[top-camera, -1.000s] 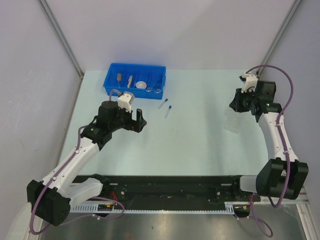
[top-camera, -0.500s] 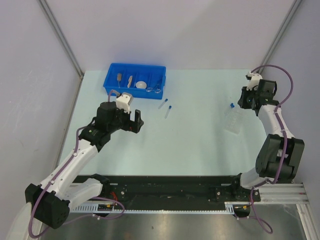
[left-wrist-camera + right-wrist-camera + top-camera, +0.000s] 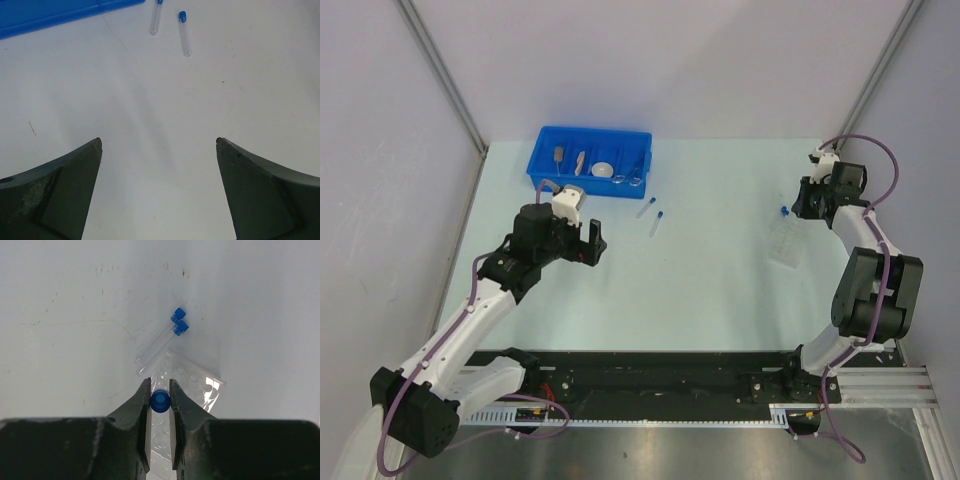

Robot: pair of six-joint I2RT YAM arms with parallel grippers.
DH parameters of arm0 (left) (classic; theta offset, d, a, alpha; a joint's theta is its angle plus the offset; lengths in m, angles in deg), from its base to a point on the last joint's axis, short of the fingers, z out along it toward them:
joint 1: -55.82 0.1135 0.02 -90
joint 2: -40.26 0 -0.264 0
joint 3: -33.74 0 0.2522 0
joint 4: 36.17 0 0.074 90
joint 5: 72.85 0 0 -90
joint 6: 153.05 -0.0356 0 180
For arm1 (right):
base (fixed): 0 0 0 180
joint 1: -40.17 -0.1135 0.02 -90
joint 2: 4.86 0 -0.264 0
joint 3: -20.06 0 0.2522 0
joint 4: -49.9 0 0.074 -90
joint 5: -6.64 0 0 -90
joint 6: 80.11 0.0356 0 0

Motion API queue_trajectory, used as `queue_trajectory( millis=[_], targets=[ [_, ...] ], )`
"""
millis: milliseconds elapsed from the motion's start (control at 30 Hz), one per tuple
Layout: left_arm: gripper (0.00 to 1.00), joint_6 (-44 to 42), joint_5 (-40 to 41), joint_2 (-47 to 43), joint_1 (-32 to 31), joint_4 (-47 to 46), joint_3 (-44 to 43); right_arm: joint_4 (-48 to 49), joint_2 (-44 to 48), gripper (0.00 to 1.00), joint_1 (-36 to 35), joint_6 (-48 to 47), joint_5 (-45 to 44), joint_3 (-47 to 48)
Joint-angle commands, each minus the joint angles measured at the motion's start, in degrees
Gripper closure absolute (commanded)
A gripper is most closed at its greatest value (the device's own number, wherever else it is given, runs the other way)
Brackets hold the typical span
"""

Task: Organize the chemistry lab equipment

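My right gripper is shut on a clear tube with a blue cap, seen end-on, held above the clear plastic tube rack. Two more capped tubes lie side by side just beyond the rack. In the top view the right gripper hovers at the far right, near the rack. My left gripper is open over bare table, with two loose tubes ahead of it. In the top view the left gripper sits left of those tubes.
The blue divided bin stands at the back left. It holds wooden-handled tools, a white round dish and scissors. Its edge shows in the left wrist view. Grey walls close in both sides.
The right arm has come down toward the rack with the tube. The left gripper has drawn slightly left.
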Motion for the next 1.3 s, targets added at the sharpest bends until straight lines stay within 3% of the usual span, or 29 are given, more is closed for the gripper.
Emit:
queue_trajectory(
  millis=[0, 1267],
  targets=[
    [0.00, -3.16, 0.24, -0.55, 0.04, -0.36, 0.11, 4.22, -1.42, 0.95, 0.12, 0.84, 0.30, 0.25],
    [0.00, -3.24, 0.24, -0.46, 0.04, -0.45, 0.20, 3.26, -6.96, 0.89, -1.81, -2.41, -2.87, 1.92]
  ],
)
